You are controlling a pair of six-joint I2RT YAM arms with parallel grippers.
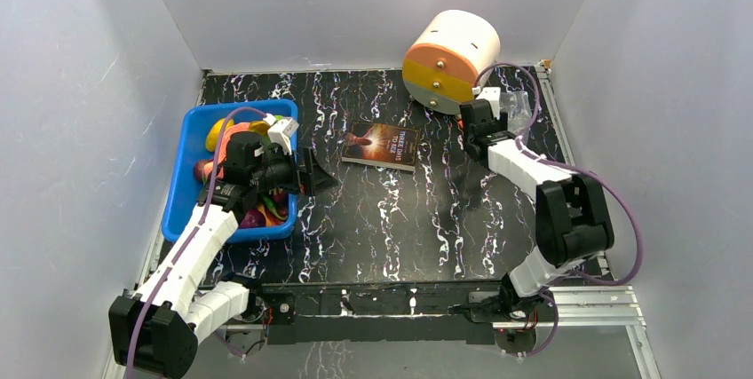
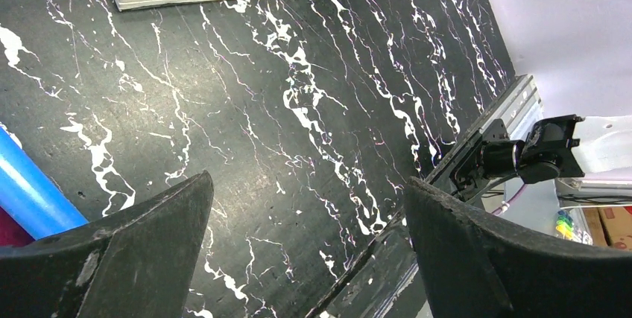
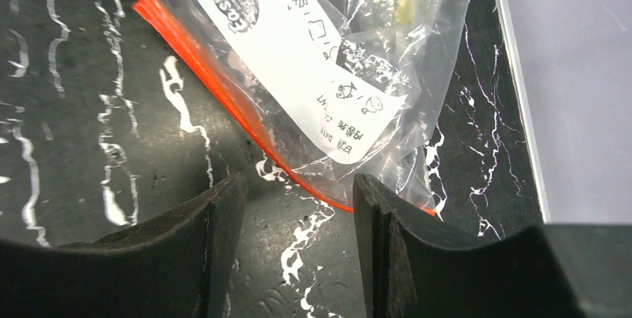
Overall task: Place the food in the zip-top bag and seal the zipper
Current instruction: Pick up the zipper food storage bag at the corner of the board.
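Clear zip-top bag lies just ahead of the right claw

book mid-table, drum beside zip-top bag, side wall near

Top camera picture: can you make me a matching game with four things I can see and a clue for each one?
Things:
1. blue bin
2. book
3. zip-top bag
4. round drum

Clues:
A. lies in the middle of the table
B. white, with orange and yellow bands
C. holds the toy food
D. clear, with a red-orange strip

Pairs: 1-C, 2-A, 3-D, 4-B.
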